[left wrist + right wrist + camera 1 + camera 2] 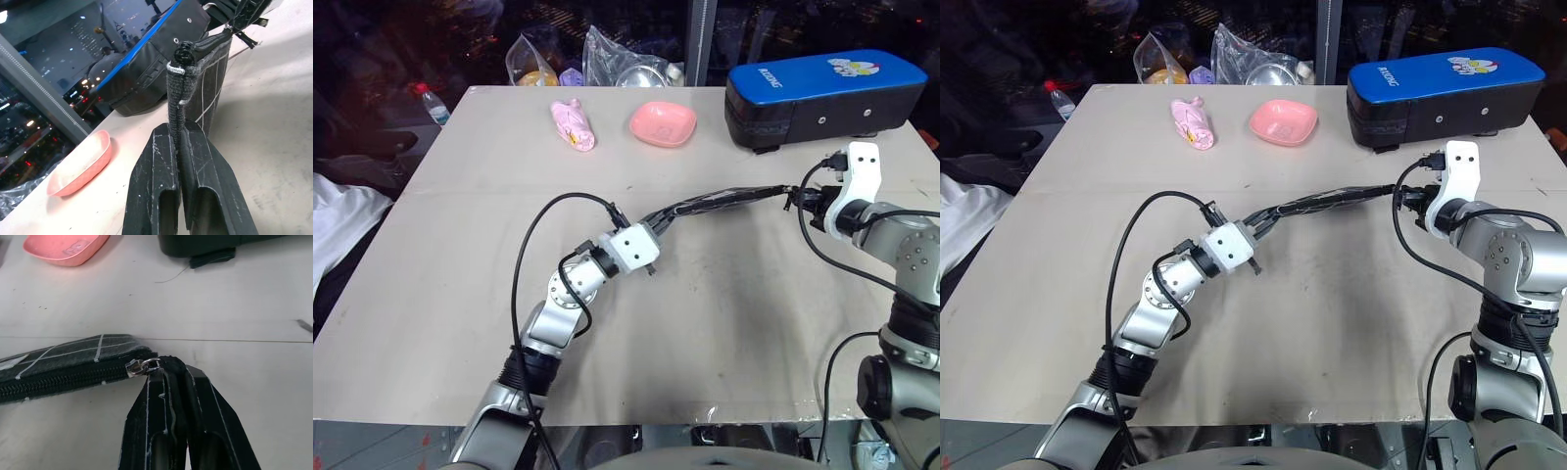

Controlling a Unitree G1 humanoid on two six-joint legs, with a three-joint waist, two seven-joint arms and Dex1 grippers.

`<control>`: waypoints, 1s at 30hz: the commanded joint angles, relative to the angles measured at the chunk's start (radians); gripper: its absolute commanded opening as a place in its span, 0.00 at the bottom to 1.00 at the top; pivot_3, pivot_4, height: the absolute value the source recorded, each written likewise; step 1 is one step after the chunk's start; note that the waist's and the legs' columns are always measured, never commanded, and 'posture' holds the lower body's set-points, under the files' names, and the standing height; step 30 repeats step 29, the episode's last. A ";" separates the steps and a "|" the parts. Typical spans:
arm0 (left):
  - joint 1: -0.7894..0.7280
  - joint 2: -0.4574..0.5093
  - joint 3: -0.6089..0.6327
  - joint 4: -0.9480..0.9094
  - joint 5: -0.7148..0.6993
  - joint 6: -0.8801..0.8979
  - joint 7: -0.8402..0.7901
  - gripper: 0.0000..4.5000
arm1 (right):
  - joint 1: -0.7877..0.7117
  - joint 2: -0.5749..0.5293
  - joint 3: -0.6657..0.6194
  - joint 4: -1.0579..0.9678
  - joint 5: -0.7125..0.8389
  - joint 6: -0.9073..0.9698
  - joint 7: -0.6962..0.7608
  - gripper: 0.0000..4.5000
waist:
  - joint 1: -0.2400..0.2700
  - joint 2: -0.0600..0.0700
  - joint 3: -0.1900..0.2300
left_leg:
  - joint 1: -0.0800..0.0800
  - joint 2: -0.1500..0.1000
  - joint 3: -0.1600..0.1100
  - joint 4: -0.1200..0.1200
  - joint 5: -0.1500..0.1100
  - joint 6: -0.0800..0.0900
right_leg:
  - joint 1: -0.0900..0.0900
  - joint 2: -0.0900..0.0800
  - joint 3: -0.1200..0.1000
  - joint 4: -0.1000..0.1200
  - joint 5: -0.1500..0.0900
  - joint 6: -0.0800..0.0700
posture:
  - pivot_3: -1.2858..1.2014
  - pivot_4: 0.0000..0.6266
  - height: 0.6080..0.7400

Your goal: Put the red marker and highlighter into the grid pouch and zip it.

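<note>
Big blue-and-black case [822, 96] with partly legible white lettering sits beyond both arms; grid pouch [1332, 203] hangs stretched over the table [460, 245], left gripper [182, 147] clamped shut on one end, right gripper [168, 377] pinched shut on the zipper pull [146, 365] at the other.

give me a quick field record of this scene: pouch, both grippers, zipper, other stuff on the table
pouch: grid pouch stretched between both grippers above the table
left gripper: shut on one end of the pouch
right gripper: shut on the zipper pull at the other end
zipper: teeth look closed along the visible stretch
marker, highlighter: not visible on the table, likely inside
other things: blue case, pink dish, pink bundle, plastic bags at the far edge
</note>
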 commanded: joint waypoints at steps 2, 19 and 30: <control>0.006 0.019 0.039 0.004 -0.011 -0.013 0.022 0.00 | 0.065 -0.095 0.027 -0.062 0.003 -0.122 0.116 0.01 | 0.001 0.000 0.000 | 0.000 0.000 0.000 0.000 0.000 0.000 | 0.000 0.000 0.000 0.000 0.000 0.000 | 0.52 0.24 0.98; 0.403 0.230 0.223 -0.274 -0.485 0.476 -0.284 0.82 | 0.594 -0.290 0.048 0.152 -0.079 -1.084 0.744 1.00 | -0.001 0.000 0.001 | 0.003 0.001 0.000 0.001 -0.002 0.003 | 0.001 0.000 0.001 0.000 -0.001 0.001 | 0.52 0.24 0.98; 0.540 0.241 0.246 -0.423 -0.524 0.600 -0.256 0.82 | 0.607 -0.312 0.045 0.381 -0.004 -1.230 1.001 1.00 | 0.008 0.000 0.001 | 0.004 0.000 -0.001 0.001 -0.003 0.004 | 0.004 0.000 0.003 0.000 -0.001 0.000 | 0.52 0.24 0.98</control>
